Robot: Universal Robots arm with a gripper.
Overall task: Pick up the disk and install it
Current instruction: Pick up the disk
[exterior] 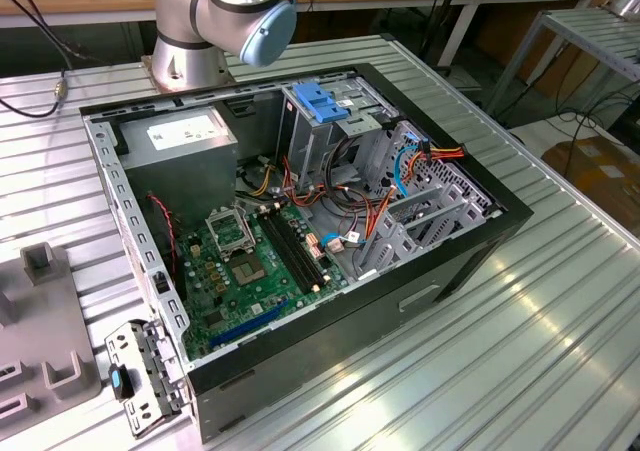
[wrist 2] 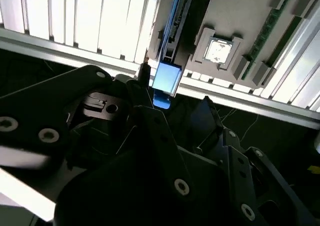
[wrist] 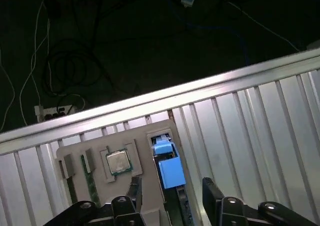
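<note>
So here's what we're looking at: the disk [wrist: 169, 170] is parked on its edge in a slot of the grey holder [wrist: 141, 148], blue rail facing up, and we see it in both wrist views. The gripper [wrist: 172, 190] hangs right over that slot with its claw spread wide, one finger on each side of the disk, and we see a gap on both sides, so nothing is gripped. In the holder next to the disk's slot there's a processor chip [wrist: 118, 161], and past that some memory sticks [wrist: 91, 185]. The holder lies on the ribbed metal table [wrist: 260, 121], close to its edge. In the exterior view we get the open PC case [exterior: 300, 231] on that table.
</note>
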